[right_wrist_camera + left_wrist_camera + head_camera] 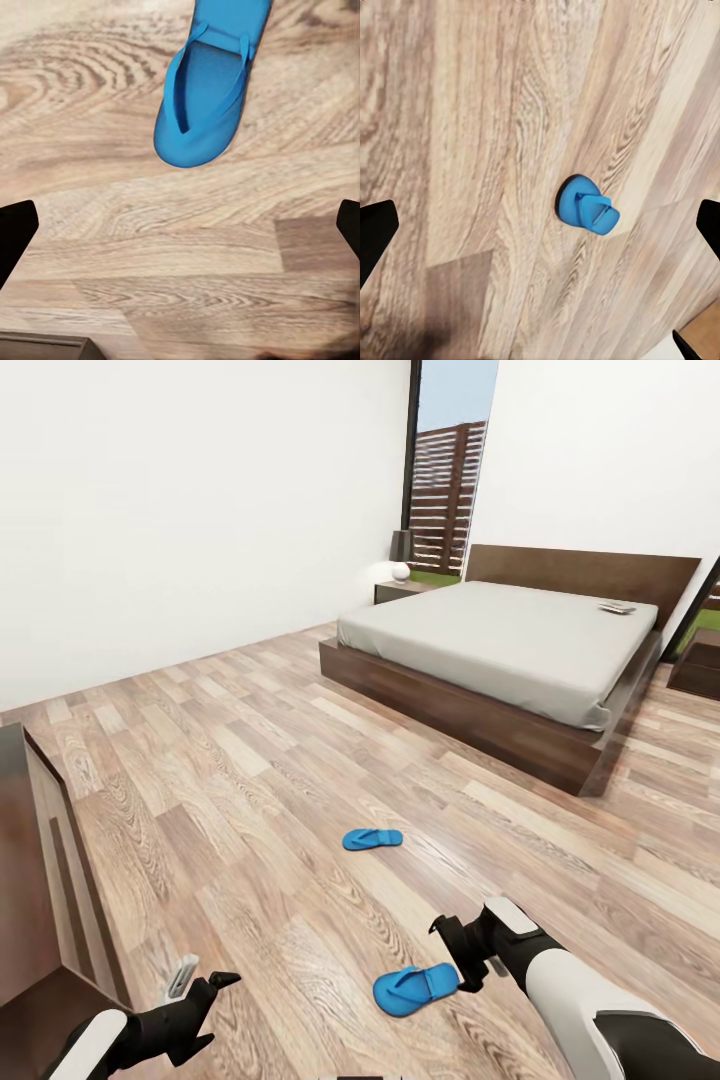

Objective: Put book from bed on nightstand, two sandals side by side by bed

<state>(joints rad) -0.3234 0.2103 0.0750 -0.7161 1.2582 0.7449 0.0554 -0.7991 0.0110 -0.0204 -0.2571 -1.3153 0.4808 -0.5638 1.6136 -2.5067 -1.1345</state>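
Blue sandal (415, 989) lies flat on the floor (250, 780) just beside the empty, wide-spread right gripper (462, 952), well short of the bed (500, 650); being so thin, it could slide from a shallow pinch.

Two bright blue sandals lie flat, straps up, on the wood-plank floor, well apart. The near sandal (415, 989) lies at about 5 o'clock in the head view; the far sandal (372, 839) lies at about 12 o'clock from it, toward the bed (500, 650). The bed, a low dark-brown frame with a flat grey mattress, stands at 2 o'clock. The book (617, 607), small and thin, lies flat on the mattress near the headboard. A dark nightstand (400, 590) stands beside the bed's far side; another (698, 663) stands at the right edge.
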